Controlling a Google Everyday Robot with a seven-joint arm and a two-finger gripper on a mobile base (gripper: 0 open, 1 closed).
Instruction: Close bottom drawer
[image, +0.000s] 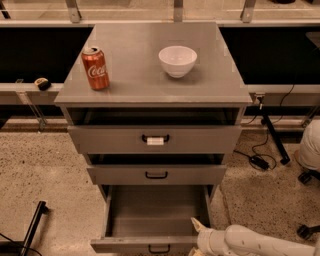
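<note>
The bottom drawer (155, 215) is the lowest of three grey drawers in the cabinet and stands pulled far out, its shallow tray showing nothing in it. Its flat front (125, 246) with a small black loop handle (159, 248) lies at the lower edge of the view. My gripper (196, 234) comes in from the lower right on a white arm (250, 242). One pale fingertip (196, 224) rests at the drawer's front right corner. The rest of the fingers run out of view.
The middle drawer (156, 174) and the top drawer (155, 139), which has a white tag on its handle, each stand slightly out. A red cola can (95, 68) and a white bowl (177, 61) stand on the cabinet top. Cables (260, 161) and a black stand leg (34, 225) lie on the speckled floor.
</note>
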